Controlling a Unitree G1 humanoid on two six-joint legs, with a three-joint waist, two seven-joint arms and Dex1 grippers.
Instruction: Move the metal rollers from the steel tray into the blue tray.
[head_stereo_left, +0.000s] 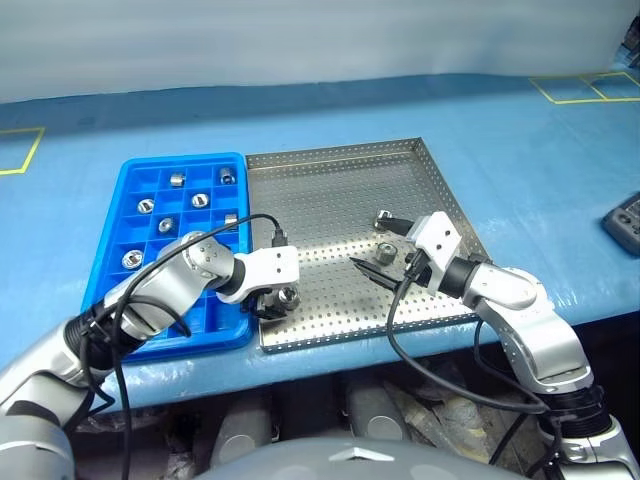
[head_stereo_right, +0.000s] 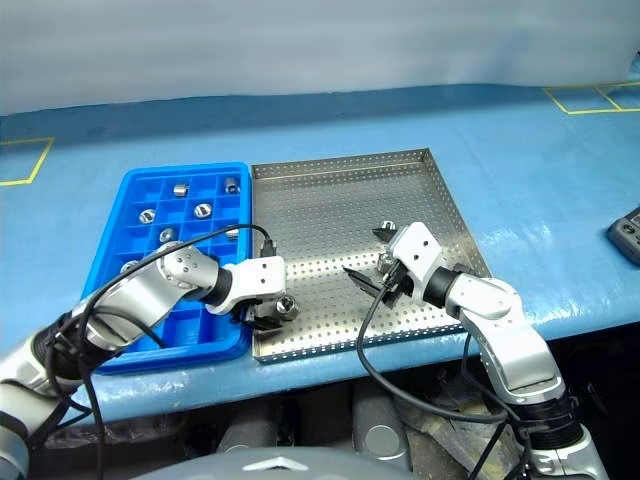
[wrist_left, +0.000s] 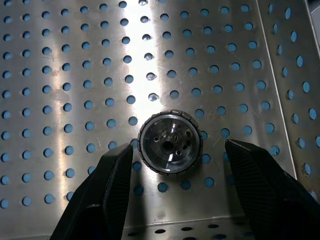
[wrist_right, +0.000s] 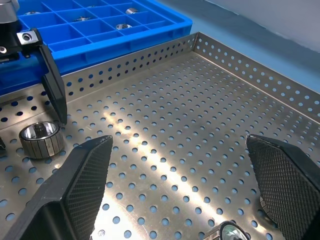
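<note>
The steel tray (head_stereo_left: 330, 190) lies mid-table with the blue tray (head_stereo_left: 110, 275) touching its left side. Several metal rollers (head_stereo_left: 199, 200) sit in the blue tray's compartments. My left gripper (head_stereo_left: 278, 303) points down at the steel tray's near-left corner. It is open, and its fingers (wrist_left: 117, 175) straddle one upright roller (wrist_left: 170, 144) with a gap showing on one side. My right gripper (head_stereo_left: 372, 242) hovers wide open over the tray's near-right part, with nothing between its fingers. One roller (head_stereo_left: 384, 252) lies by it and another (head_stereo_left: 383, 216) just beyond.
A dark device (head_stereo_left: 625, 222) lies at the table's right edge. Yellow tape squares (head_stereo_left: 585, 88) mark the blue tabletop at the far right and far left. The steel tray's near rim (head_stereo_left: 360, 335) lies close to the table's front edge.
</note>
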